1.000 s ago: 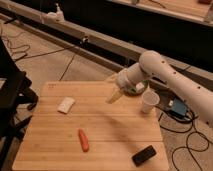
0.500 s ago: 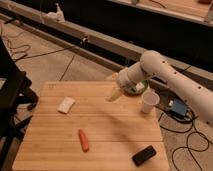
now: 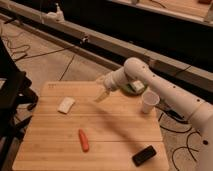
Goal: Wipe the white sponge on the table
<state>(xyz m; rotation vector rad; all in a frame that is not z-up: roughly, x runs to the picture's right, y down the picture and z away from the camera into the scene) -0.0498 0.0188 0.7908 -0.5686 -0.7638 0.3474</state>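
The white sponge (image 3: 66, 104) lies flat on the left part of the wooden table (image 3: 115, 135). My gripper (image 3: 102, 96) hangs above the table's back middle, to the right of the sponge and apart from it, at the end of the white arm (image 3: 150, 82) that reaches in from the right. It holds nothing that I can see.
An orange carrot-like object (image 3: 83, 140) lies at front centre. A black device (image 3: 144, 155) lies at the front right corner. A white cup (image 3: 149, 102) stands at the right edge. A green object (image 3: 134, 88) sits behind the arm at the back edge. A black chair (image 3: 12, 95) stands at the left.
The gripper has moved left and a little lower over the table, toward the sponge. The objects on the table have not moved.
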